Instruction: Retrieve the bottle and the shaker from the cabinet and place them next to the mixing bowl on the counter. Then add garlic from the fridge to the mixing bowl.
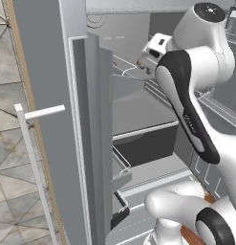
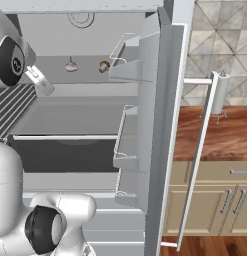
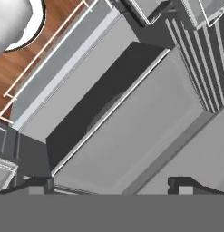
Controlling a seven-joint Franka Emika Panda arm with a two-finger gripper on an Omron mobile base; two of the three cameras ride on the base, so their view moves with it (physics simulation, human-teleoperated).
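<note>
Right now the fridge [image 2: 85,117] stands open w/ the arm reaching into it. Going left to right in the right base view: the white arm fills the 9 o'clock edge, its wrist up near 10 o'clock. Next, on the upper shelf [image 2: 70,75] at roughly 11 o'clock, sits the garlic [image 2: 71,65], a small pale pinkish bulb, upright. Just beside it toward 12 o'clock is a small brown-capped item [image 2: 104,66], maybe a mushroom, can't tell for sure; the two are near but apart. Below them a wide grey shelf, then a dark drawer [image 2: 65,155] around 8 o'clock. Centre: the open fridge door [image 2: 157,125] seen edge-on, w/ door bins stacked on its inner face. At 3 o'clock the door's long white handle [image 2: 197,160], and behind it a paper towel roll [image 2: 220,92] standing upright on the wooden counter [image 2: 215,135], cabinets beneath.

Left base view: tiled wall at 9 o'clock, fridge door & handle next, shelves in the middle, arm at 3 o'clock w/ the claw [image 1: 144,64] up near 1 o'clock, over the upper shelf area.

Hand view: claw [image 3: 111,183] spread wide, tips at 7 and 5 o'clock, nothing between them. Ahead lie grey shelf surfaces and the dark drawer; wood floor at 10 o'clock.
</note>
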